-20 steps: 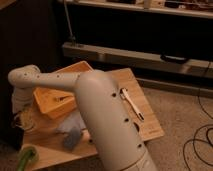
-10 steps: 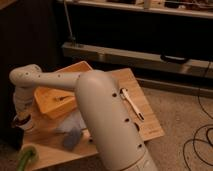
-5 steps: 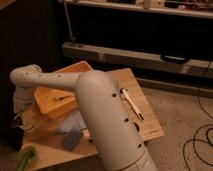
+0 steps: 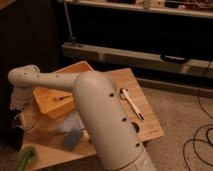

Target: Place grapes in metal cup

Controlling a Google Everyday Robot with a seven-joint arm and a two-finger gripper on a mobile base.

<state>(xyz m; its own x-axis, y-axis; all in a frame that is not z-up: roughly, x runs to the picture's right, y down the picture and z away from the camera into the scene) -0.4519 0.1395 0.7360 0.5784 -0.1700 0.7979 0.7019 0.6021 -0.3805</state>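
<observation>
My white arm (image 4: 100,125) reaches from the bottom middle across the wooden table (image 4: 147,122) to its left edge. There it bends down at the wrist (image 4: 24,80). The gripper (image 4: 21,120) hangs low over the table's left edge, beside the orange box. I see no grapes and no metal cup; they are hidden by the arm or out of view.
An orange box (image 4: 57,97) lies on the table's back left. A blue-grey pad (image 4: 71,139) lies in front of it, and a green object (image 4: 25,157) is at the front left corner. A white stick-like utensil (image 4: 131,103) lies on the right. Dark shelving stands behind.
The wrist has hardly moved at the table's left edge. The gripper has opened wider; nothing else has moved.
</observation>
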